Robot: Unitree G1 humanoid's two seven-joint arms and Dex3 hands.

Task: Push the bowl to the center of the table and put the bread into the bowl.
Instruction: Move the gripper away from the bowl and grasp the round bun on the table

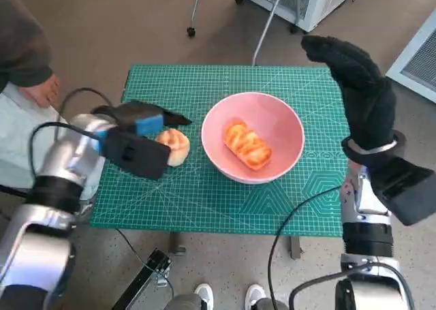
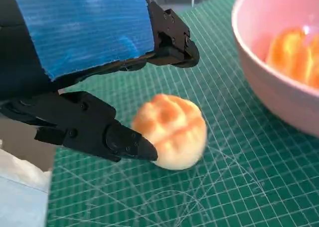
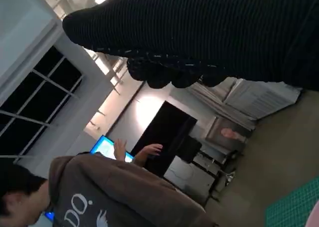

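While the left robot hand [image 2: 99,87] brackets the round bread [image 2: 170,130] on the bench [image 1: 225,201] beside the bowl [image 1: 253,137], fingers apart and not yet clasping, the soft, light bun looks best gripped gently across its sides.

pink bowl [image 1: 253,137], golden-orange bread [image 1: 246,146] with pale stripes, green grid-lined mat [image 1: 204,201], blue tape on black left hand [image 1: 136,141], right hand [image 1: 361,92] in black knit

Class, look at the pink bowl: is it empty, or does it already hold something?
Not empty. The pink bowl holds one long bread; a round bun lies outside on the green mat, at the left hand.
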